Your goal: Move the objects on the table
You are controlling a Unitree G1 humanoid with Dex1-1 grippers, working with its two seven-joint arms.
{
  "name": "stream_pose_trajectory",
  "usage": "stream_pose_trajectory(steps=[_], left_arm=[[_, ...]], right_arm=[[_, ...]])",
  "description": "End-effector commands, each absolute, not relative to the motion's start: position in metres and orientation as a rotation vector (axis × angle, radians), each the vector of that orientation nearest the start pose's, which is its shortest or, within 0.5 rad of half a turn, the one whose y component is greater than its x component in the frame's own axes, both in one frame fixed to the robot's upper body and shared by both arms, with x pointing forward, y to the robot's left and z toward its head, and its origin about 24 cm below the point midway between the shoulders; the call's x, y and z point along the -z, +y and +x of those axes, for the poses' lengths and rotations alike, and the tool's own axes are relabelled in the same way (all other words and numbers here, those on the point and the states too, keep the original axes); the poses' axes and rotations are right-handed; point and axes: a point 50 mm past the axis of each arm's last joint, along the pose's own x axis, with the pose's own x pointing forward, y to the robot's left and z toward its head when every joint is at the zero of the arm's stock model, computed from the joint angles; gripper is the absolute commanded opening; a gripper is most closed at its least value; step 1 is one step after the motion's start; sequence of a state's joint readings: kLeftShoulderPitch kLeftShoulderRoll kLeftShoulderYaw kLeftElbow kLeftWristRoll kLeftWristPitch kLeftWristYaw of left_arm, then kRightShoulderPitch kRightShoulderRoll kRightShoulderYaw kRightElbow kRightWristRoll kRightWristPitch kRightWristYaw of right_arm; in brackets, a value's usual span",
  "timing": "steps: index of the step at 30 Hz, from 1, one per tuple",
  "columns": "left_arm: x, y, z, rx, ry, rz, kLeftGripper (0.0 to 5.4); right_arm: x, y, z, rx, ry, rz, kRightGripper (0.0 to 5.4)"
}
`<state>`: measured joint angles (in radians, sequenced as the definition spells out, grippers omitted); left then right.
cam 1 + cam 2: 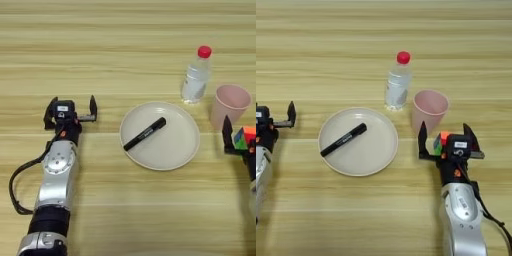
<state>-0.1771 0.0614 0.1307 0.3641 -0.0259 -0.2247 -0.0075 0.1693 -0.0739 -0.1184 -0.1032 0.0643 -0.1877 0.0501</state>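
Partly hidden between the spread fingers of the right claw (447, 141), the puzzle cube (441, 142) sits ungripped beside the pink cup (429, 111); left claw (70, 111) open over bare bench (100, 45).

A pen (145, 134) is lying on a plate (182, 145) mid-table; behind-right a bottle (196, 75) is standing, a cup (229, 105) right of it, a cube (442, 142) before the cup.

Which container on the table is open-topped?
The pink cup, standing open beside the right claw. The clear bottle has its red cap on; the plate only carries the marker.
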Motion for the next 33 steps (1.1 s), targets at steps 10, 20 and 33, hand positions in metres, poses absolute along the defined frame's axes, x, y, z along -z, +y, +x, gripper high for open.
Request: stream_pose_trajectory(steps=[10,20,33], left_arm=[[-0.029,0.182,0.286,-0.080,-0.052,0.023,5.40],[-0.030,0.182,0.285,-0.083,-0.054,0.024,5.40],[-0.031,0.180,0.286,-0.072,-0.058,0.028,5.40]], right_arm=[[-0.053,-0.194,0.231,0.087,-0.150,-0.042,5.38],[-0.051,-0.188,0.234,0.055,-0.140,-0.037,5.38],[-0.045,-0.185,0.248,0.026,-0.121,-0.029,5.38]])
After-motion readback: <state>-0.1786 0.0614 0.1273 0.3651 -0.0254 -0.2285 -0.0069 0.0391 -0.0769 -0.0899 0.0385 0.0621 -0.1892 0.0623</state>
